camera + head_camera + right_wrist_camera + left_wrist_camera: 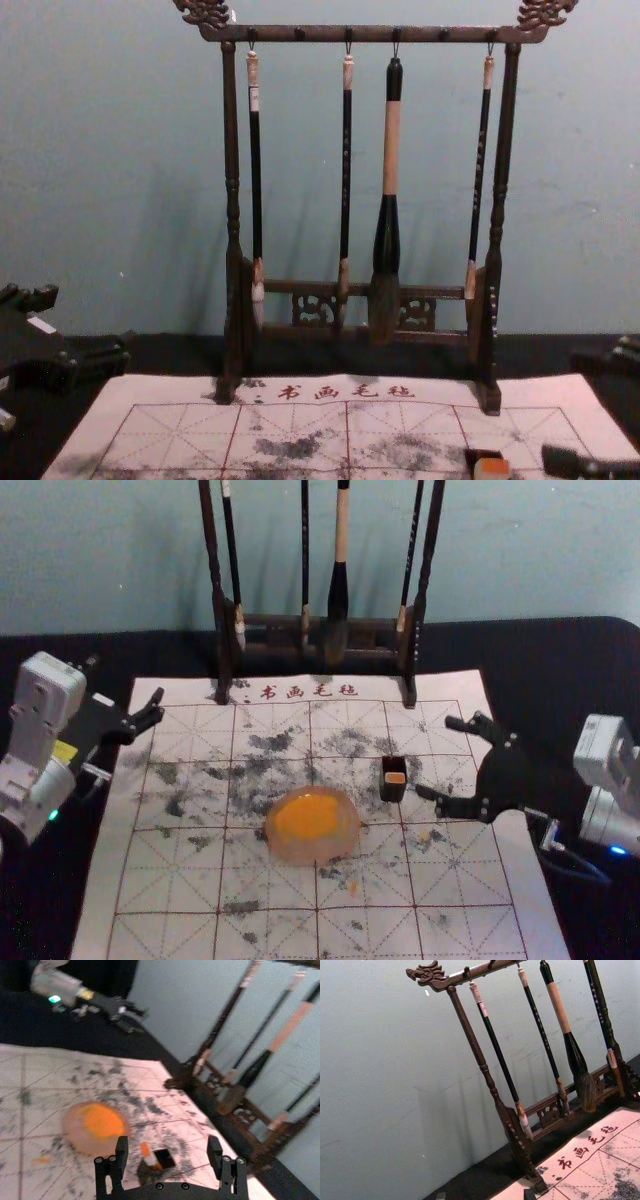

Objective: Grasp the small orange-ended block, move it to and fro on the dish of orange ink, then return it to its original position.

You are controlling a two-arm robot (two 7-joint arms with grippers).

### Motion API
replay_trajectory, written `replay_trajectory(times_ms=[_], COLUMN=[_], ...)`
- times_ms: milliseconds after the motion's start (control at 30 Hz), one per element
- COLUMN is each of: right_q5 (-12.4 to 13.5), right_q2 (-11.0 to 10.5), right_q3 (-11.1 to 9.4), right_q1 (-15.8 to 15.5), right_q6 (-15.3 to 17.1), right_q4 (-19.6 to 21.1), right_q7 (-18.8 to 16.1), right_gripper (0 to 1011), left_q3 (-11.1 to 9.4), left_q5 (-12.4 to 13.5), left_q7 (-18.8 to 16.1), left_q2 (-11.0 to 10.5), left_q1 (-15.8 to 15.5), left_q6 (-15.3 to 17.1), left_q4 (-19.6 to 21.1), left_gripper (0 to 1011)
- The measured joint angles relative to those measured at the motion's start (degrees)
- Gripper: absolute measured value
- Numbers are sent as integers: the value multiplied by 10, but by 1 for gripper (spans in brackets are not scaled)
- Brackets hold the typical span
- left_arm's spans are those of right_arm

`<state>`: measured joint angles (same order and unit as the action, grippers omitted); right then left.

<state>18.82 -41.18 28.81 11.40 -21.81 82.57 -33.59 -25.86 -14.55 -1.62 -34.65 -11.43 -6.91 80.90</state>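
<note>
Right, at the head view's right, the right gripper (pixel 434 757) gapes wide; left gripper (pixel 157 706) parked at left, also spread! Dish of orange ink (pixel 346 844) at centre, orange-ended block (pixel 396 778) near its upper right.

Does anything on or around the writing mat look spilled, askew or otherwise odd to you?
Stray orange marks lie on the mat outside the dish, likely dripped or smeared ink. Dark smudges also blotch its printed grid, perhaps from earlier use. I notice nothing tipped over.
</note>
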Motion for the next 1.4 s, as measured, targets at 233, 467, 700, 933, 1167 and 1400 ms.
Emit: replay_trajectory(times_ms=[233, 467, 700, 933, 1167, 1400], right_q5=[-46, -89, -114, -129, -139, -145], right_q2=[13, 38, 59, 73, 83, 88], right_q3=[26, 42, 52, 60, 64, 66], right_q1=[40, 78, 106, 127, 140, 147], right_q6=[-6, -6, -4, 4, 12, 14], right_q4=[-31, -66, -96, -119, -135, -143], right_q7=[-50, -76, -94, -100, -98, -95], right_gripper=[1003, 1002, 1003, 1003, 1003, 1003], left_q3=[0, 0, 0, 0, 0, 0], left_q5=[0, 0, 0, 0, 0, 0], left_q7=[0, 0, 0, 0, 0, 0], left_q2=[0, 0, 0, 0, 0, 0], left_q1=[0, 0, 0, 0, 0, 0], left_q6=[0, 0, 0, 0, 0, 0], left_q4=[0, 0, 0, 0, 0, 0], left_gripper=[1001, 1001, 1001, 1001, 1001, 1001])
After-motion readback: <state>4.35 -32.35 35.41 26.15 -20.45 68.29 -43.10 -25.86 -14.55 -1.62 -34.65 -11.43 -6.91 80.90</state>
